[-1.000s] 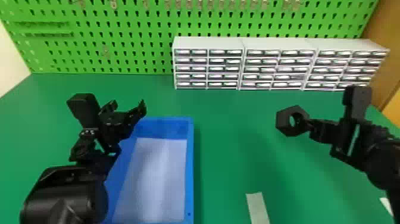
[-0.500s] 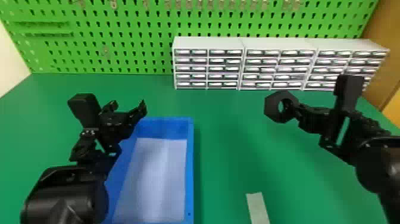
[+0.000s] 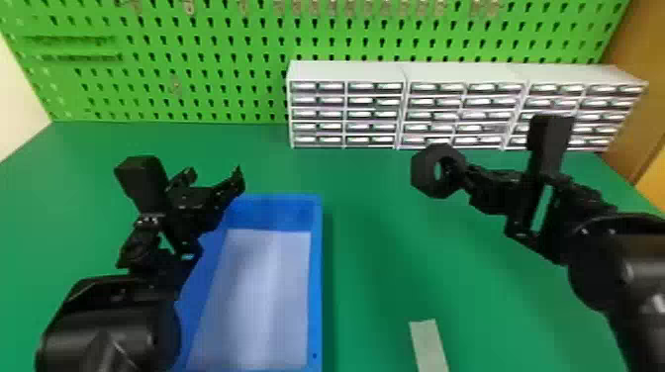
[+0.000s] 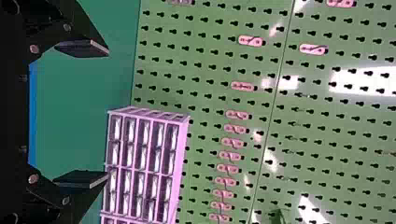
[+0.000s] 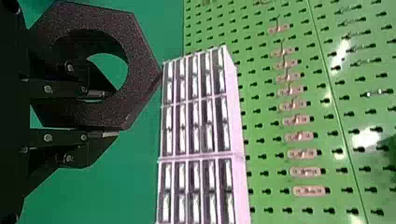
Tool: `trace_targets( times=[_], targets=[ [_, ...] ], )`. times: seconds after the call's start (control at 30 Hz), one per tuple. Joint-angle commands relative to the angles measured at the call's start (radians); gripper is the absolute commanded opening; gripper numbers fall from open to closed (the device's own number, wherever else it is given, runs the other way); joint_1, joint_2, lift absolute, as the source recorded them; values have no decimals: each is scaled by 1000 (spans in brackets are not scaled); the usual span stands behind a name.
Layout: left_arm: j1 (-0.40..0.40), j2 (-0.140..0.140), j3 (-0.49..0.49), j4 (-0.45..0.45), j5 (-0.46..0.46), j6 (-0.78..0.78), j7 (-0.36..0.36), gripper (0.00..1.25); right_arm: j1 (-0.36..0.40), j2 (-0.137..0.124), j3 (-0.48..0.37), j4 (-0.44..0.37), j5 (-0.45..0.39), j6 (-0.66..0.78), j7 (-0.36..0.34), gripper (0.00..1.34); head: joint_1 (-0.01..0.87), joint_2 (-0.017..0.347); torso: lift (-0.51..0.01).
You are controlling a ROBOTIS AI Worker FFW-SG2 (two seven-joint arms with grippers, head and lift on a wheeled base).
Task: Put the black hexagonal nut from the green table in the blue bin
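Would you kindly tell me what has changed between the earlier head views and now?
The right gripper has carried the black hexagonal nut toward the robot's left and further up the head view. Nothing was newly grasped or let go: the nut was already held. The left gripper and the blue bin stayed as they were.

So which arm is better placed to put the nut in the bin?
The right, I'd say: the right gripper holds the nut, while the left gripper, though nearer the bin, is open and empty.
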Motion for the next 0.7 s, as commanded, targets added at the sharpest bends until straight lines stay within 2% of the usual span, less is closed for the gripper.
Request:
trace_targets(
  times=[0.0, 0.27, 0.67],
  targets=[
    [-1, -3, -1, 1, 0, 0, 0, 919, -17, 5, 32, 8, -10, 3, 2, 298, 686, 51, -97],
    [-1, -3, 1, 3, 0, 0, 0, 920, -57, 24, 75, 34, -17, 6, 22, 298, 686, 51, -97],
    [-1, -3, 2, 3, 0, 0, 0, 919, -123, 79, 145, 104, -17, 5, 94, 298, 686, 51, -97]
  ],
)
